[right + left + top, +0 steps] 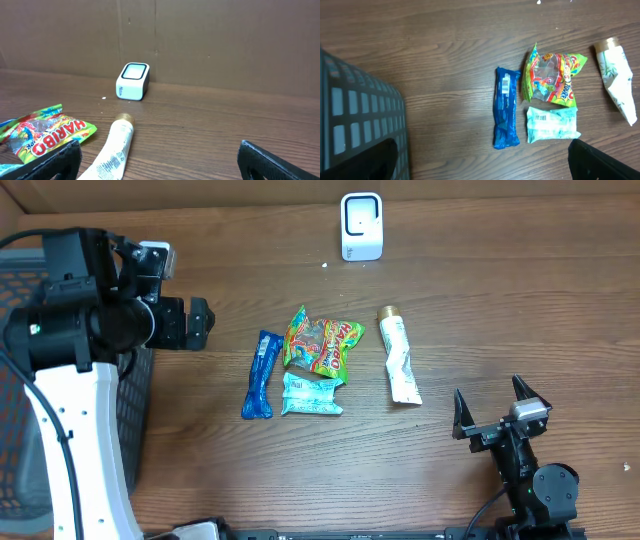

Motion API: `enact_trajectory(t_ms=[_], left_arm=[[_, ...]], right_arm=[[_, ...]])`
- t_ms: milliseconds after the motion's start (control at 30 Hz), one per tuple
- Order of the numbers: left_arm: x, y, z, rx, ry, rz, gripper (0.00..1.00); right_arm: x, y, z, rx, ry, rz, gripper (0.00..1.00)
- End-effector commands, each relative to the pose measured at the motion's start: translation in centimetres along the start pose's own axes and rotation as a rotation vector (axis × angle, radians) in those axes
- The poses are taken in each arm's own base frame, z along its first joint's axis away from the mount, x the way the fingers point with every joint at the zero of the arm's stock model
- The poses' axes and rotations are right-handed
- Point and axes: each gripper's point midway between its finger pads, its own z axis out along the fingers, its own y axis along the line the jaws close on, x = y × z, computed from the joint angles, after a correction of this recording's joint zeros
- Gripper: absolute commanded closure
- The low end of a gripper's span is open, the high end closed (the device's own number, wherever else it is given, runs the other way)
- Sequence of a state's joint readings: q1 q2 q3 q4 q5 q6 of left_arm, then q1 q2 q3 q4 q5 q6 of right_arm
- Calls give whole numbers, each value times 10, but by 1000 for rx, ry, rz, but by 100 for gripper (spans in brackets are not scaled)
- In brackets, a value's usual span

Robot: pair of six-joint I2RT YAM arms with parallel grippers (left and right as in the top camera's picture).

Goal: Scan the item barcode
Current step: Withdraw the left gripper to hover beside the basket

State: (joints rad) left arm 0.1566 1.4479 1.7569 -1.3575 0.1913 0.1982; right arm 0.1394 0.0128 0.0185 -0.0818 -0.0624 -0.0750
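The left hand hovers beside the black mesh basket, its fingers spread wide with nothing between them, and the right hand stands just as wide and empty near the front of the desk. The blue bar wrapper, Haribo bag, pale teal packet and white tube lie grouped mid-desk. The white scanner stands well apart from them at the back edge

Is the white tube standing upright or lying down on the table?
Lying down. The white tube rests flat on the table, its gold cap pointing toward the scanner.
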Motion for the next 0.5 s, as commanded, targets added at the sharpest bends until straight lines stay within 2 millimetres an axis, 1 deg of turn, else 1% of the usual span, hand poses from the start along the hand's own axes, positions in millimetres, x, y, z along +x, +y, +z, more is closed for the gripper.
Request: enact_trajectory(t_ms=[0, 467], left_arm=[[-2, 0, 5, 10, 9, 2, 0], [-2, 0, 7, 11, 14, 1, 0]], right_arm=[[2, 1, 0, 0, -4, -2, 0], [2, 1, 0, 0, -4, -1, 0]])
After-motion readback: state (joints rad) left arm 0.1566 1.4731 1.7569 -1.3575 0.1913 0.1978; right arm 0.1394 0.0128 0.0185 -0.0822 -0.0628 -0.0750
